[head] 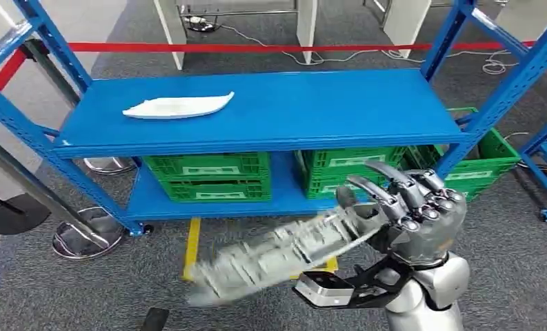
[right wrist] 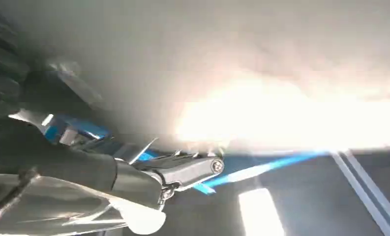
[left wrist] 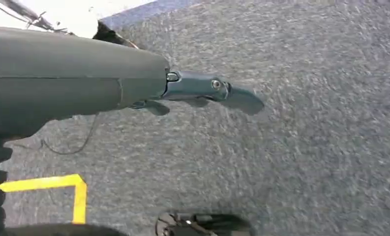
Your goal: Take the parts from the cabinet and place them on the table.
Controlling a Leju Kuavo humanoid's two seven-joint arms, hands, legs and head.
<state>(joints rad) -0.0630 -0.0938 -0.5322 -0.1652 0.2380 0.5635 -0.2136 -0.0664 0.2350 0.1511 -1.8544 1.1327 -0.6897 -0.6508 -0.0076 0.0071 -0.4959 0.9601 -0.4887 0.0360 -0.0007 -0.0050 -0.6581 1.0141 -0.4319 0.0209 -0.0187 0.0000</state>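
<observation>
In front of the blue rack (head: 270, 114), the head view is showing the right hand (head: 412, 210) raised above the grey carpet (head: 505, 227), its fingers curling over one end of a long grey part (head: 277, 255) and gripping it. The part is reaching out from the hand toward the robot's left, blurred, hanging over the carpet and a yellow floor marking (head: 191, 245). A second, white part (head: 179, 106) is lying flat on the rack's upper shelf, toward its left end. Green crates (head: 208, 176) are sitting on the lower shelf, and another green crate (head: 488, 162) is standing on the floor beside the rack's right post. A red barrier tape (head: 256, 47) is stretching behind the rack.

In the left wrist view, the left hand (left wrist: 202, 91) is hanging over the carpet with nothing in it, its fingers lying loosely extended.

In the right wrist view, the right hand (right wrist: 183, 169) is pressing against the pale, blurred underside of the grey part (right wrist: 232, 73), which is covering most of the frame.
</observation>
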